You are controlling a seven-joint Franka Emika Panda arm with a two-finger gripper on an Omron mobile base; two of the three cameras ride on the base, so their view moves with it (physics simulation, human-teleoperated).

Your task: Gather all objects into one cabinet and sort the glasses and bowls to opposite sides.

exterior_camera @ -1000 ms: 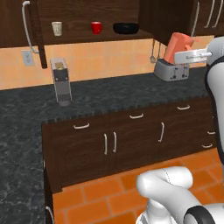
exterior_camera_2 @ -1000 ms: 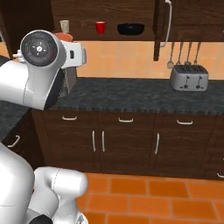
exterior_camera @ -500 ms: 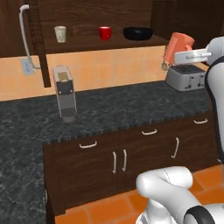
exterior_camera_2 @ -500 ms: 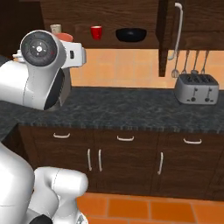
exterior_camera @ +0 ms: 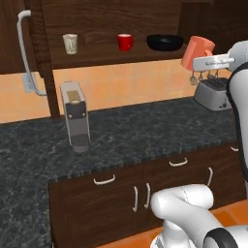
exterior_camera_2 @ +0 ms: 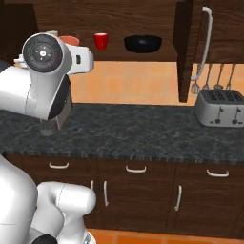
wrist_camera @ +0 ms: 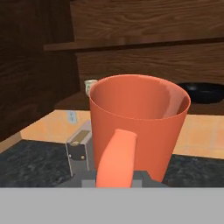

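Fingers point(exterior_camera: 202, 62) are pinching the salmon-orange cup point(exterior_camera: 196, 51) by its handle, up in the air right of the cabinet shelf point(exterior_camera: 121, 54). Looks light, rigid, probably slick, so the handle's the best grab.

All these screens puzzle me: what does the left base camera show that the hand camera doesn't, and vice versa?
Left base camera: a red mug, a toaster, and the claw gripping the orange cup. Hand camera: the cup's hollow inside, close up. Both: orange cup, cream tumbler, black bowl, coffee machine.
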